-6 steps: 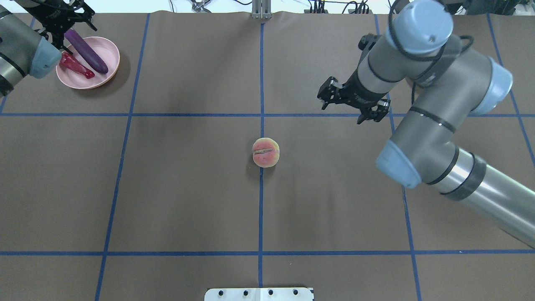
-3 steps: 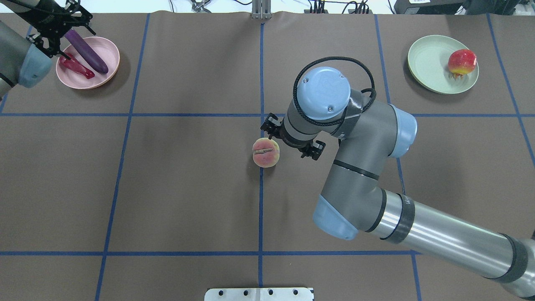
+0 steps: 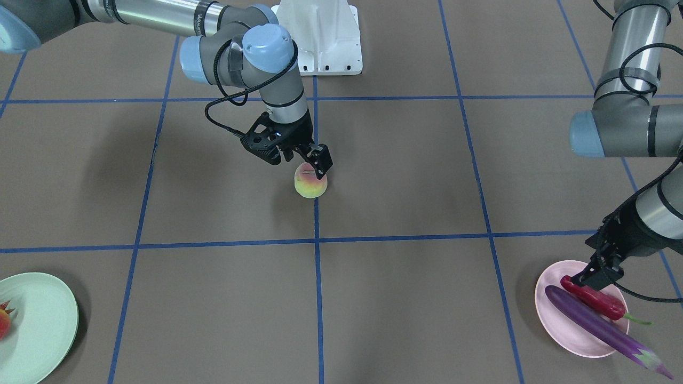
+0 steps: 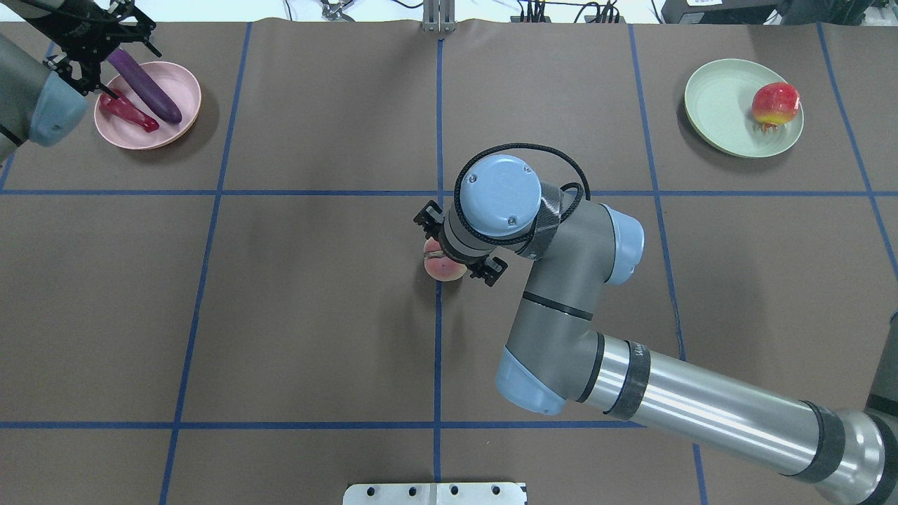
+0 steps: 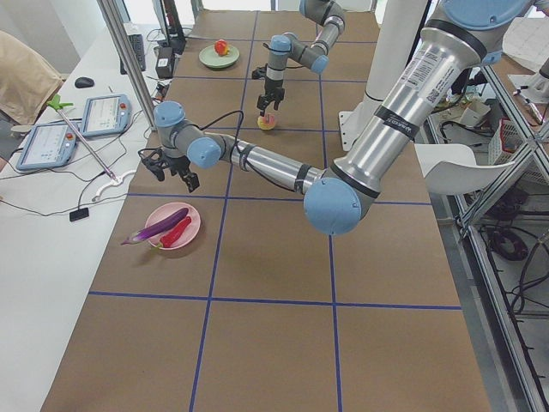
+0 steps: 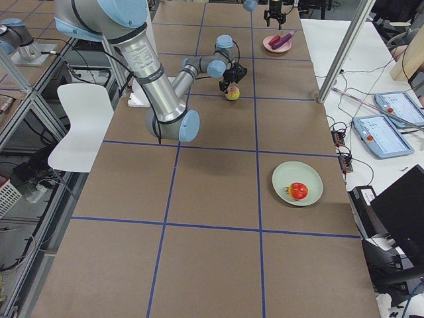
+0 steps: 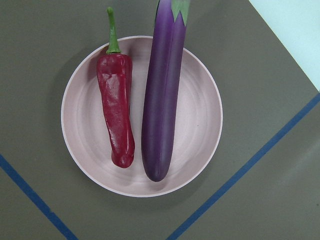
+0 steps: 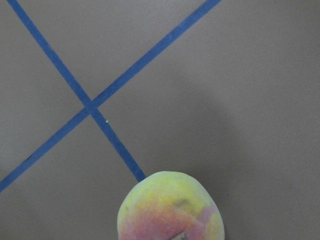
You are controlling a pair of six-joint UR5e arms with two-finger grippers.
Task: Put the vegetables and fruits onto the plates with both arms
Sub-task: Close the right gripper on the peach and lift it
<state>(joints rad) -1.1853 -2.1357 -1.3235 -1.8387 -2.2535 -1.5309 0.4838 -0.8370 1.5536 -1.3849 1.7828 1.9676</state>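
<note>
Tabletop (image 4: 280, 315): peach (image 3: 310, 186) under seemingly open right end effector (image 3: 305, 161); left end effector (image 3: 589, 276) open, empty, over pink plate (image 3: 555, 321).

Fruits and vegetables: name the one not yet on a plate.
The peach, on the table beneath the right gripper. The chili pepper and eggplant lie on the pink plate; the red-orange fruit is on the green plate.

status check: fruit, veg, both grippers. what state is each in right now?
Peach: on the table, no plate.
Red fruit: on green plate.
Chili: lying in pink plate.
Eggplant: in pink plate, cap end over the rim.
Right gripper: open, low over peach.
Left gripper: open, empty, above pink plate.
</note>
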